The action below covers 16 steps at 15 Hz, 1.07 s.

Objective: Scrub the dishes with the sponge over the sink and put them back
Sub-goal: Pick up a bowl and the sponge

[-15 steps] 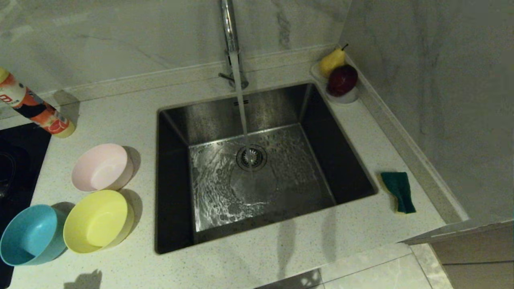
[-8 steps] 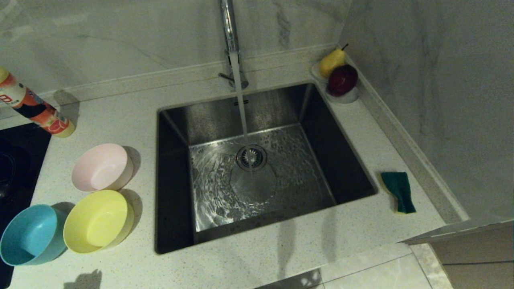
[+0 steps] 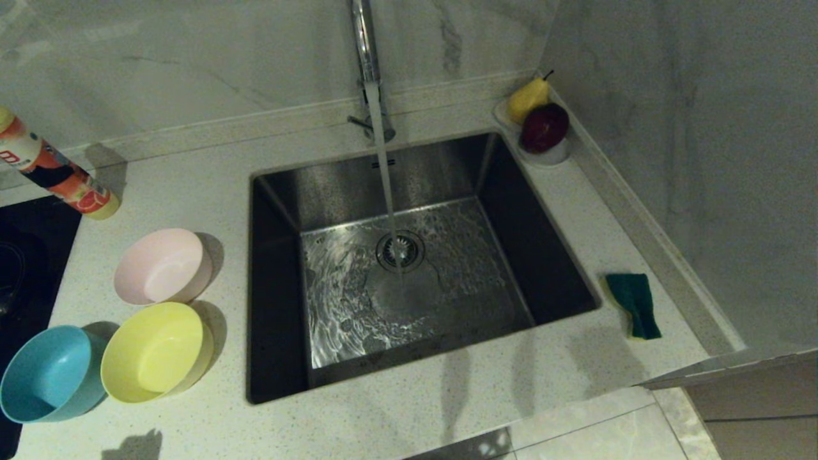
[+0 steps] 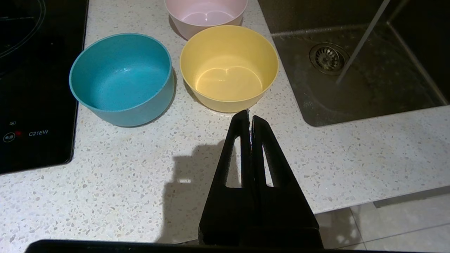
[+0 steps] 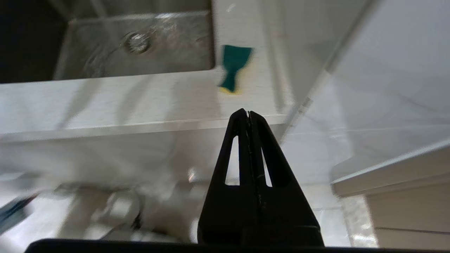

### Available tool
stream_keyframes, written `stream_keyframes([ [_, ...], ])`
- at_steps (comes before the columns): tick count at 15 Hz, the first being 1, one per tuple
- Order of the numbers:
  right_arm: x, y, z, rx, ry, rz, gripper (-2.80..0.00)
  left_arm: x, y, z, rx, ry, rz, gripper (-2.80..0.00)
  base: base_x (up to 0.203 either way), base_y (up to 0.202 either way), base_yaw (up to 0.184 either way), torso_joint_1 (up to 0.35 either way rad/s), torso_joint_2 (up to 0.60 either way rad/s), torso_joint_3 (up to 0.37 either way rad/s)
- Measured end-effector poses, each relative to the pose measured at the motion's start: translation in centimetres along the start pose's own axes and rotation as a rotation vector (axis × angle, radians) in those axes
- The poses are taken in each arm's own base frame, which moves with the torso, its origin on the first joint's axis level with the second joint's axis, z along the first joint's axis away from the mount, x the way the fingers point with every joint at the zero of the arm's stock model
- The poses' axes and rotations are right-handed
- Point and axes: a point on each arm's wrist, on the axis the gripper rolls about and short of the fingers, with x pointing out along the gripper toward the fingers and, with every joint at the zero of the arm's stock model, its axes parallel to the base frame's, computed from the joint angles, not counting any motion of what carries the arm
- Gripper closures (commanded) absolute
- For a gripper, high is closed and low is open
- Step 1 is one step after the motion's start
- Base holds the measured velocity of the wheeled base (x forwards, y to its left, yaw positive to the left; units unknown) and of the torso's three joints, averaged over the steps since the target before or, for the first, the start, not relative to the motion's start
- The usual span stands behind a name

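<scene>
The counter (image 3: 447, 409) wraps around everything, pale speckled stone, and set into it is the sink (image 3: 275, 306), a big square steel basin with water from the tap (image 3: 365, 45) running straight down onto the drain (image 3: 401, 250). Nothing sits in the basin.

On my left side of the counter stand the 3 bowls, all upright and all empty: the pink bowl (image 3: 163, 266) farthest back, the yellow bowl (image 3: 156, 352) just in front of it and nearly touching, the blue bowl (image 3: 51, 374) beside the yellow one by the dark cooktop (image 3: 25, 255). To the right of the sink, near the wall, lies the sponge (image 3: 634, 305), green face up, slightly bent (a sliver of yellow foam shows at its near end).

My left gripper (image 4: 250, 117) hangs over the counter just short of the yellow bowl, jaws pressed together, gripping nothing. My right gripper (image 5: 248, 113) is out past the counter's front edge, pointed down toward the sponge, jaws likewise closed and empty.

So as I judge it, 0 of 3 bowls are scrubbed. The sponge is untouched, every bowl is unlifted, and the whole job of fetching, scrubbing over the water and setting back is left to do
</scene>
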Motion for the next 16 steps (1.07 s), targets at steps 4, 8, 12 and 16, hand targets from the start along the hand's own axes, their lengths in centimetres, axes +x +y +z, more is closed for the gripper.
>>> stream_keyframes([
  [4, 3.7, -0.4, 4.2, 0.021, 0.151, 0.067, 0.00, 0.0, 0.0, 0.0, 0.000, 0.000, 0.000, 0.00, 0.000, 0.000, 0.000, 0.000, 0.00, 0.000],
  [8, 10.5, -1.4, 6.9, 0.017, 0.300, 0.086, 0.00, 0.0, 0.0, 0.0, 0.000, 0.000, 0.000, 0.00, 0.000, 0.000, 0.000, 0.000, 0.00, 0.000],
  [12, 17.2, -2.0, 7.7, -0.009, 0.406, 0.079, -2.80, 0.0, 0.0, 0.0, 0.000, 0.001, 0.000, 0.00, 0.000, 0.000, 0.000, 0.000, 0.00, 0.000],
  [16, 21.4, -1.9, 5.8, 0.008, 0.523, 0.107, -2.80, 0.0, 0.0, 0.0, 0.000, 0.000, 0.000, 0.00, 0.000, 0.000, 0.000, 0.000, 0.00, 0.000],
])
